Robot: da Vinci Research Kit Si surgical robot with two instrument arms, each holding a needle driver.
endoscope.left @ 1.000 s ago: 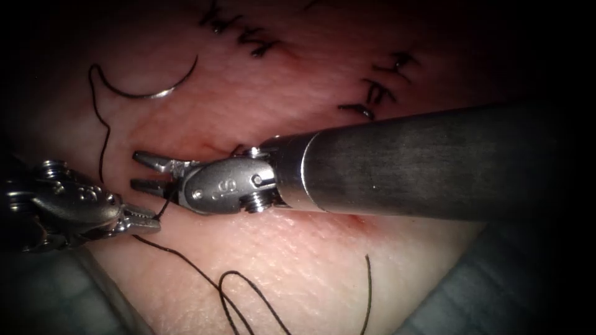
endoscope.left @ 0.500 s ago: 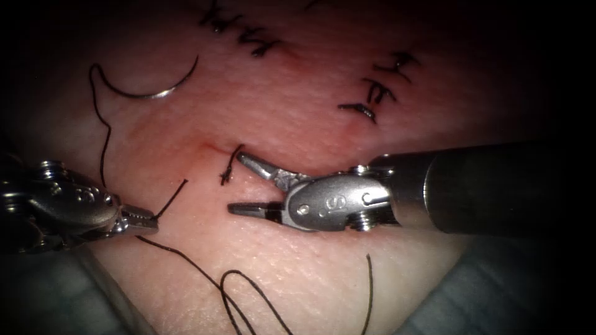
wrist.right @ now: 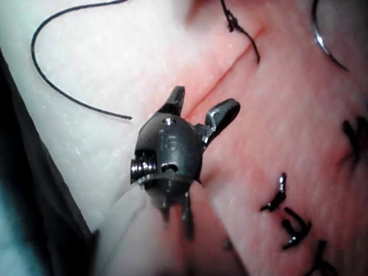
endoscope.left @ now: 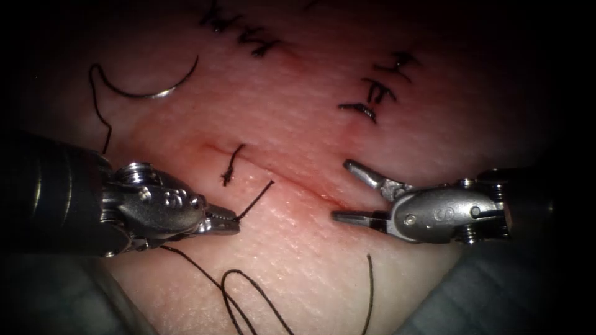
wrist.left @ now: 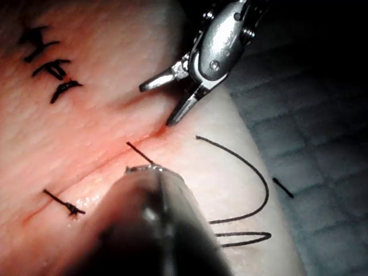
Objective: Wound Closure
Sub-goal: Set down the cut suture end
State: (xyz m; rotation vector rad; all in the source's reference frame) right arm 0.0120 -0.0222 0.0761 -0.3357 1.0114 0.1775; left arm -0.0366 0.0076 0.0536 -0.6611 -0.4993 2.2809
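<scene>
I am backing my right tool point(endoscope.left: 340, 191), jaws wide open and empty, rightward off the freshly cut knot point(endoscope.left: 230, 167) while my left tool point(endoscope.left: 231, 222) advances clamping the severed thread point(endoscope.left: 253, 200); needle point(endoscope.left: 151, 87) lying free on tissue point(endoscope.left: 298, 248), upper left.

Right tool point(wrist.right: 201, 106) jaws spread, empty, straddling the cut point(wrist.right: 221, 75); knotted stitch point(wrist.right: 233, 23) beyond; needle point(wrist.right: 325, 40) lying free on tissue point(wrist.right: 103, 69).
</scene>
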